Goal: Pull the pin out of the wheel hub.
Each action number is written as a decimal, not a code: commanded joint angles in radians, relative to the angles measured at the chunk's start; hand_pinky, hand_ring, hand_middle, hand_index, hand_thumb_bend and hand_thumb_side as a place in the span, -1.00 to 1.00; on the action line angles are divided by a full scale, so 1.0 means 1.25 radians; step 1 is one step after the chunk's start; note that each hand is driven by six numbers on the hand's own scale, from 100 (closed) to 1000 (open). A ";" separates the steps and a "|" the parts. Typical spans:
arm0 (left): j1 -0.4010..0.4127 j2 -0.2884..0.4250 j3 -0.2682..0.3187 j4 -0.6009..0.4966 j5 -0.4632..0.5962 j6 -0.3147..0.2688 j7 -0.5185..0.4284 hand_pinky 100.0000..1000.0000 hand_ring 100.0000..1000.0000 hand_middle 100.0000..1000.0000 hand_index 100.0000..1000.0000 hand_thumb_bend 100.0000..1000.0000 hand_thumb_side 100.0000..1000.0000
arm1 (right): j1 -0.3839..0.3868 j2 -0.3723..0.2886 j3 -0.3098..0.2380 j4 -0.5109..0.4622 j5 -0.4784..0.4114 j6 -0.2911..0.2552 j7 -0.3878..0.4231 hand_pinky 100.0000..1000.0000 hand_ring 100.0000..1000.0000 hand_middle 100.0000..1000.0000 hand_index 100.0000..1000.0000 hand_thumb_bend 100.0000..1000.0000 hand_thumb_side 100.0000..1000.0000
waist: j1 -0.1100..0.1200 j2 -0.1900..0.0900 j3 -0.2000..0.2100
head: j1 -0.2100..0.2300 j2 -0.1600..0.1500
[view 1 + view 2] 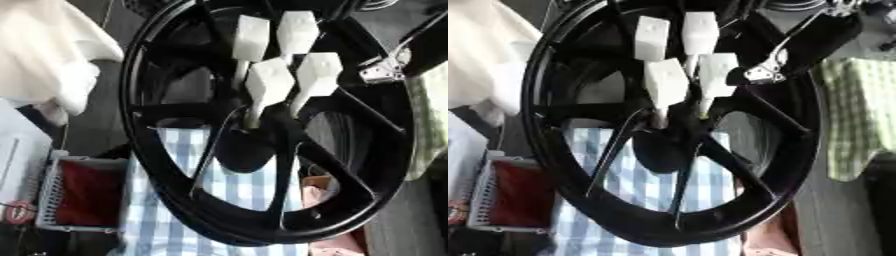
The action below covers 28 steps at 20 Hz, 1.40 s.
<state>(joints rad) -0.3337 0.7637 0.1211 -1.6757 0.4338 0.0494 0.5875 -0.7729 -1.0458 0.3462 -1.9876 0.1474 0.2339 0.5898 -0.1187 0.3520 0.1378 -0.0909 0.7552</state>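
I look down on a large black spoked wheel hub [262, 150] that fills most of my view, its glossy rim sweeping from twelve o'clock round to six. Four white, blocky pins with hexagon-like heads stand together in its upper middle: the first white pin [251, 38] at eleven o'clock of the cluster, the second white pin [297, 31] at one o'clock, the third white pin [269, 82] at seven o'clock and the fourth white pin [318, 74] at four o'clock. Each narrows to a slim stem running down toward the dark centre of the hub; the stems of the lower two reach the centre, so these pins are still seated.

My right robot hand [820, 37], black with a silver bracket [768, 67], comes in from two o'clock and lies against the rim just beside the pins; I cannot tell whether its fingers are together or apart. My left robot hand shows in neither view.

Through the spokes shows a blue-and-white checked cloth [188, 200]. A white basket with red contents [74, 195] sits at eight o'clock, and a green checked cloth [855, 115] at three o'clock.
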 commanded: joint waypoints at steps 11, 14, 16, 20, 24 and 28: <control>-0.005 0.011 0.012 -0.007 0.002 0.002 0.005 0.41 0.66 0.68 0.61 0.33 0.33 | -0.002 -0.010 0.019 -0.010 -0.005 0.005 0.028 0.47 0.42 0.33 0.43 -0.06 -0.46 | 0.006 -0.005 0.000 | -0.006 0.005; -0.005 0.009 0.012 -0.007 0.004 0.002 0.006 0.41 0.65 0.68 0.61 0.33 0.33 | -0.002 -0.006 0.024 -0.010 -0.007 0.006 0.030 0.47 0.42 0.34 0.44 -0.06 -0.46 | 0.005 -0.003 -0.001 | -0.007 0.005; -0.005 0.008 0.011 -0.007 0.004 0.002 0.005 0.41 0.65 0.68 0.61 0.33 0.33 | -0.005 -0.002 0.027 -0.010 -0.007 0.009 0.028 0.47 0.42 0.34 0.44 -0.06 -0.47 | 0.005 -0.002 -0.001 | -0.007 0.005; -0.004 0.005 0.011 -0.007 0.004 0.002 0.003 0.41 0.65 0.68 0.60 0.32 0.33 | -0.009 0.006 0.032 -0.010 -0.004 0.014 0.029 0.48 0.44 0.35 0.44 -0.07 -0.47 | 0.005 0.000 0.000 | -0.008 0.003; -0.003 0.004 0.012 -0.008 0.003 0.001 0.002 0.41 0.65 0.68 0.60 0.32 0.34 | -0.010 0.011 0.038 -0.010 0.008 0.020 0.033 0.48 0.44 0.35 0.44 -0.08 -0.47 | 0.004 0.003 0.002 | -0.009 0.001; -0.001 0.002 0.014 -0.008 0.003 0.001 0.002 0.41 0.65 0.68 0.60 0.32 0.34 | -0.009 0.014 0.042 -0.010 0.012 0.025 0.037 0.48 0.43 0.34 0.44 -0.08 -0.46 | 0.003 0.007 0.004 | -0.010 -0.001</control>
<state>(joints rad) -0.3326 0.7457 0.1219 -1.6751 0.4380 0.0527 0.5911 -0.7732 -1.0117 0.4075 -1.9876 0.1535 0.2616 0.6353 -0.1203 0.3758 0.1425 -0.0998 0.7553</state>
